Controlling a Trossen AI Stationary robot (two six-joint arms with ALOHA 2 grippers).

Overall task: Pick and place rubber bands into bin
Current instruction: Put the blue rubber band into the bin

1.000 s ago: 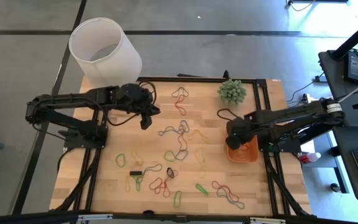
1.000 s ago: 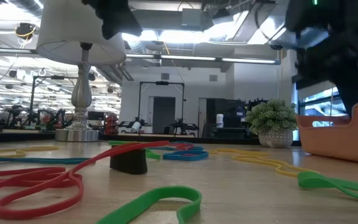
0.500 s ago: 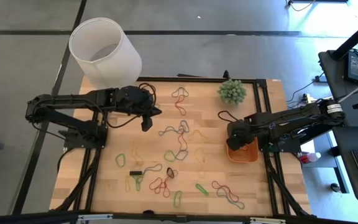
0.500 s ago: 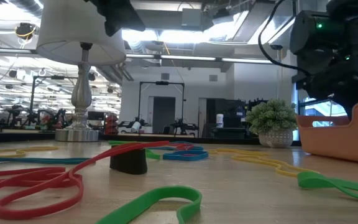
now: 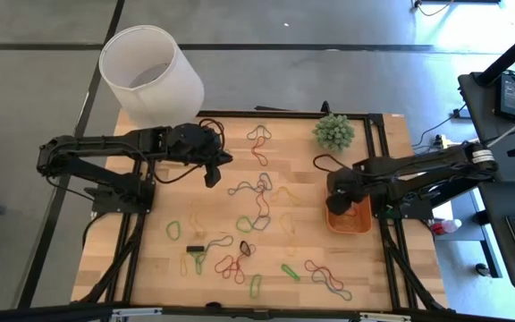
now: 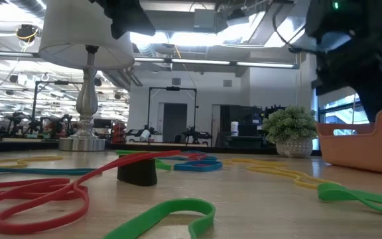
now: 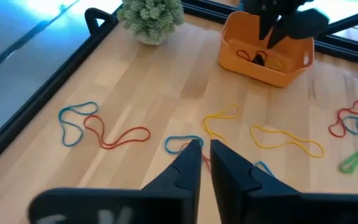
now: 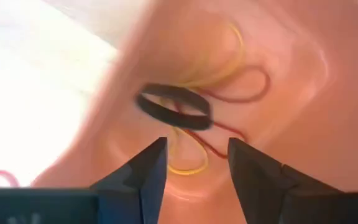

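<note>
Several rubber bands [image 5: 257,192] in red, green, yellow and blue lie scattered flat on the wooden table. The orange bin [image 5: 358,219] stands at the right. A black band [image 8: 173,107], a yellow band [image 8: 188,165] and a red band [image 8: 247,87] lie on its floor. My right gripper [image 8: 194,146] hangs open just above the bin's inside, touching nothing. My left gripper [image 7: 204,148] hovers over the table, a little left of its middle. A narrow gap shows between its fingers, with nothing in it, above a blue band [image 7: 182,142].
A white lampshade [image 5: 150,72] stands at the far left corner and a small potted plant [image 5: 333,131] at the far side, beside the bin. A small black block [image 5: 195,249] lies among the bands near the front left. Black frame rails run along the table's edges.
My right gripper has dipped toward the bin and come up again over it. My left arm has stayed where it was.
</note>
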